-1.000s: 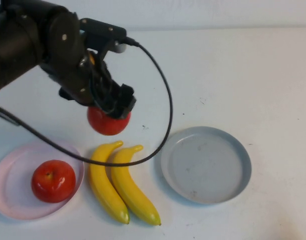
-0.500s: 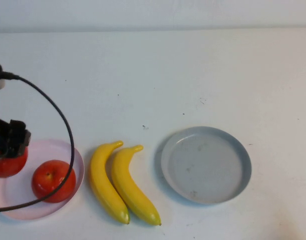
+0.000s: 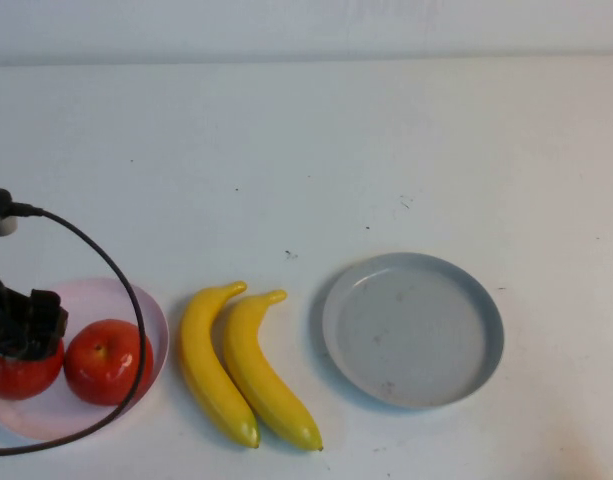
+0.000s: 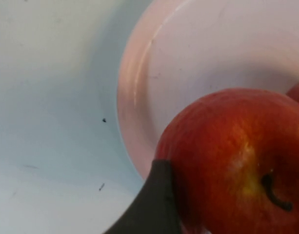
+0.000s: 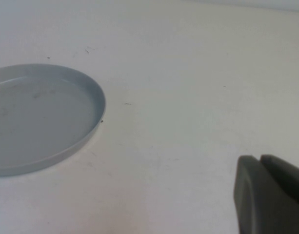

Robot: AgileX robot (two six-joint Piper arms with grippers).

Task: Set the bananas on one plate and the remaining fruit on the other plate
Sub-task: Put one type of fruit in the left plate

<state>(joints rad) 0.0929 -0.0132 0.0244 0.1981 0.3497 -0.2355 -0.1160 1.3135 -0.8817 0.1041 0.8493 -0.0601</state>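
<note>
I see my left gripper (image 3: 24, 335) over the pink plate (image 3: 136, 300), fingers (image 4: 154, 204) opening around a red apple (image 3: 21, 368) stem-up; my right gripper's (image 5: 269, 192) fingers look clenched beside the grey-blue plate (image 5: 51, 105).

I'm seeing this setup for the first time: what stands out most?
At the table's left edge, the left claw opens around a glossy red apple on the pale pink plate, beside a second red apple. Two yellow bananas lie mid-table; the grey-blue plate has nothing on it. The right claw sits past it.
</note>
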